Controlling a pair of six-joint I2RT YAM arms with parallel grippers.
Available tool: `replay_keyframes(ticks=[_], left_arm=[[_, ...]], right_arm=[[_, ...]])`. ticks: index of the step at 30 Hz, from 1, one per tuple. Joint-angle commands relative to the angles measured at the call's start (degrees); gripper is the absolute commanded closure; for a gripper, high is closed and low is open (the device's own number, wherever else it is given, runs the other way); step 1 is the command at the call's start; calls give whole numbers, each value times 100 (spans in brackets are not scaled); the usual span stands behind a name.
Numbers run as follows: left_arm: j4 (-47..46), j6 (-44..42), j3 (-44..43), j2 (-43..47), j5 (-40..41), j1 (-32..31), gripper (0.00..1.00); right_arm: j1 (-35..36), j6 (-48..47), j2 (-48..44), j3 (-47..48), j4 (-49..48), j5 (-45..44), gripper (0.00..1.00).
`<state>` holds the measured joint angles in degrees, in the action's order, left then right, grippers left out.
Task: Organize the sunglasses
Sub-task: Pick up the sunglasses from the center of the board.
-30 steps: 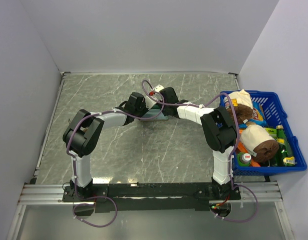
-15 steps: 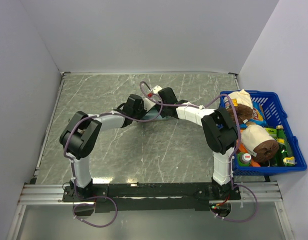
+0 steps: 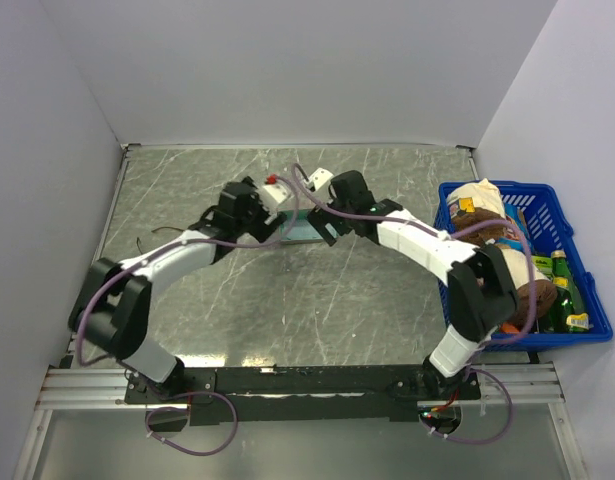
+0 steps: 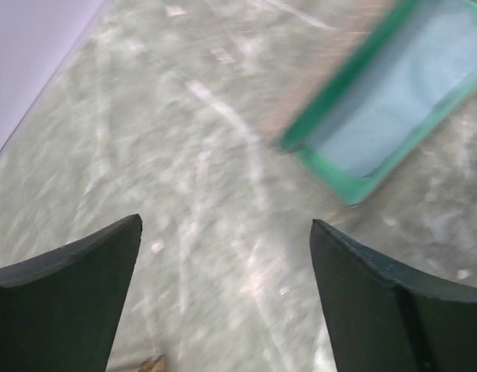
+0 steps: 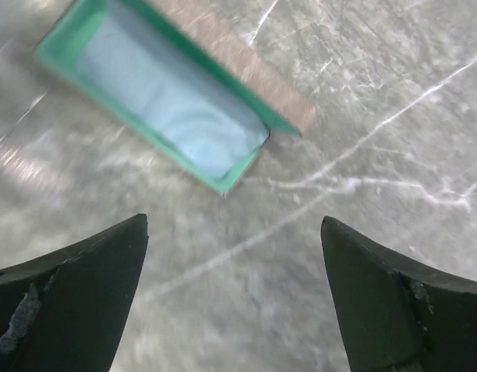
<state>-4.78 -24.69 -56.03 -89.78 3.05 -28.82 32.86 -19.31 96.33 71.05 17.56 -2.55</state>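
on my overhead feed the left arm reaches from the near left corner of the marble table in toward the middle. the left gripper sits just beside the left end of the case. from the left wrist camera i see that gripper with its two dark fingers spread wide, nothing between them but bare marble, so it has hold of nothing. the case lies up and to the right of those fingers, apart from them. it is lying open, with a green rim, a brown lid behind it and a light blue cloth filling the inside.

the case is between the two grippers near the table's centre. i cannot tell where the sunglasses are: the only thing i can make out in the case is the cloth, and both wrist views are blurred.

the right gripper is just beside the right end of the case. on the right wrist camera it is also gaping wide, fingers apart over bare marble and gripping nothing. the case lies up and left of them, not touching, cloth inside and lid along its far side.

at the far right edge of the table stands a blue basket packed with bottles and packets.
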Motion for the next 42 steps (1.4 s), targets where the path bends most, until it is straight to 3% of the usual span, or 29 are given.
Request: replay_keyframes(ticks=[1, 7, 11, 16, 25, 34, 38, 42], left_arm=[[450, 96, 224, 714, -85, 543, 3], [1407, 52, 312, 1085, -603, 1667, 3], [1917, -203, 304, 1112, -850, 2414, 4], [2542, -616, 163, 875, -973, 2820, 1], [2728, -897, 49, 233, -859, 3216, 28], [2412, -897, -4, -286, -832, 3277, 39], [2341, -924, -4, -479, -771, 3277, 57], [2306, -941, 13, -514, -771, 3277, 67]], right_arm=[[-43, -432, -712, -3, 905, 463, 0], [-52, -442, -1257, 155, 1776, 843, 0], [-61, -451, -1704, -29, 1707, 1054, 0], [-61, -494, -1688, -293, 1575, 1116, 0], [-61, -503, -1626, -363, 1540, 1239, 0], [-61, -477, -1627, -407, 1505, 1292, 0], [-69, -486, -1627, -434, 1469, 1301, 0], [-61, -468, -1609, -451, 1452, 1318, 0]])
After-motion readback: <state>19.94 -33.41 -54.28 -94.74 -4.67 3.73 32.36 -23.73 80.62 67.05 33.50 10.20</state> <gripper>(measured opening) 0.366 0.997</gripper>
